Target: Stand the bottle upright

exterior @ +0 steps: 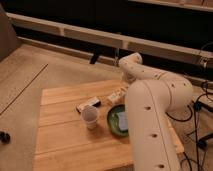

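The bottle (117, 94) lies flat near the worktop's (65, 135) far edge — likely light, stiff, slick — so the gripper (129, 80), open and empty just behind it, should pinch mid-body.

Cream-white bottle (118, 94), green plate (111, 120), pale wood-grain table (65, 142)

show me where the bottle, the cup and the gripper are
bottle (117, 94): camera view, middle of its lying body
cup (90, 118): camera view, its front wall
gripper (128, 81): camera view, its upper part, just right of the bottle's far end; the rest is hidden
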You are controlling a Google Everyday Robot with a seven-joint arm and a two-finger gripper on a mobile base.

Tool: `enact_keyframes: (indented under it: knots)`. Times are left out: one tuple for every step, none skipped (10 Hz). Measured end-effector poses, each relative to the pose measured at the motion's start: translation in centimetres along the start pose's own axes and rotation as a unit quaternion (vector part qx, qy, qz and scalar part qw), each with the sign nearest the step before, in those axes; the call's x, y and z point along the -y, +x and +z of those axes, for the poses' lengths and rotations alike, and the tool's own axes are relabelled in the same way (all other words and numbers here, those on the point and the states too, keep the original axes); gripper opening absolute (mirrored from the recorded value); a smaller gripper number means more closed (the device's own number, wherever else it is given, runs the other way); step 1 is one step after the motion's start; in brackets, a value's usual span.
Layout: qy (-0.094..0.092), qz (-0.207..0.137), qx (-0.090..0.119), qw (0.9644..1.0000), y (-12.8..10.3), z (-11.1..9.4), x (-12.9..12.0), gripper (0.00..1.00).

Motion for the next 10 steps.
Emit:
enact_keyframes:
  knots:
    - [-0.001, -0.001, -0.005, 1.0, 0.4, 0.3, -0.5, 0.65]
    - [-0.003, -0.002, -0.01, 0.9999, 0.7, 0.4, -0.9, 0.65]
    - [-0.004, -0.003, -0.015, 0.9999, 1.0, 0.6, -1.3, 0.65]
    - [-0.004, -0.004, -0.021, 0.9998, 1.4, 0.8, -1.7, 0.65]
    - [-0.003, -0.004, -0.025, 0.9997, 1.7, 1.0, -1.8, 0.65]
    - [-0.003, -0.005, -0.027, 0.9996, 1.8, 1.1, -1.9, 0.65]
    - [-0.001, -0.005, -0.03, 0.9995, 1.9, 1.2, -1.9, 0.65]
    - [0.0, -0.005, -0.031, 0.9995, 1.9, 1.3, -1.9, 0.65]
    - [0.001, -0.005, -0.032, 0.9995, 1.8, 1.3, -1.9, 0.65]
    - [0.004, -0.006, -0.03, 0.9995, 1.6, 1.5, -1.8, 0.65]
